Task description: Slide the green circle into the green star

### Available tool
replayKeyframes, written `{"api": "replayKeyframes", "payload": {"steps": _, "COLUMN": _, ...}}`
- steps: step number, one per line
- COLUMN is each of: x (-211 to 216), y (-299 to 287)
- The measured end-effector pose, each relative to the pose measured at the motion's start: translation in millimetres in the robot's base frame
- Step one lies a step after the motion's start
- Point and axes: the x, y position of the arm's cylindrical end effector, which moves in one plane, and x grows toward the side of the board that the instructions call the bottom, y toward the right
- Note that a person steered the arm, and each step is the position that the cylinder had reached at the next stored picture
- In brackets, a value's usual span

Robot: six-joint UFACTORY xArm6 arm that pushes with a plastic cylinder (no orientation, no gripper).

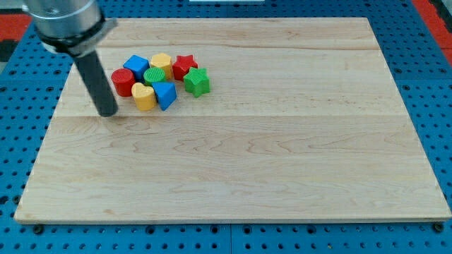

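Note:
The green circle (155, 75) sits in the middle of a tight cluster of blocks at the board's upper left. The green star (197, 82) is at the cluster's right edge, a short way to the right of the circle. My tip (107, 112) rests on the board to the left of the cluster, just below and left of the red cylinder (123, 82). It touches no block.
Around the green circle stand a blue cube (137, 65), a yellow hexagon block (161, 63), a red star (184, 66), a yellow heart (143, 97) and a blue block (164, 94). The wooden board (240, 162) lies on a blue pegboard.

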Motion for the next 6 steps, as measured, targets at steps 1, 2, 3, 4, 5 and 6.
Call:
{"api": "replayKeyframes", "payload": {"steps": 1, "x": -20, "y": 24}}
{"api": "replayKeyframes", "payload": {"steps": 2, "x": -43, "y": 54}}
{"api": "replayKeyframes", "payload": {"steps": 3, "x": -47, "y": 83}}
{"api": "replayKeyframes", "payload": {"steps": 4, "x": -47, "y": 71}}
{"api": "replayKeyframes", "payload": {"steps": 5, "x": -68, "y": 72}}
{"api": "replayKeyframes", "payload": {"steps": 6, "x": -88, "y": 81}}
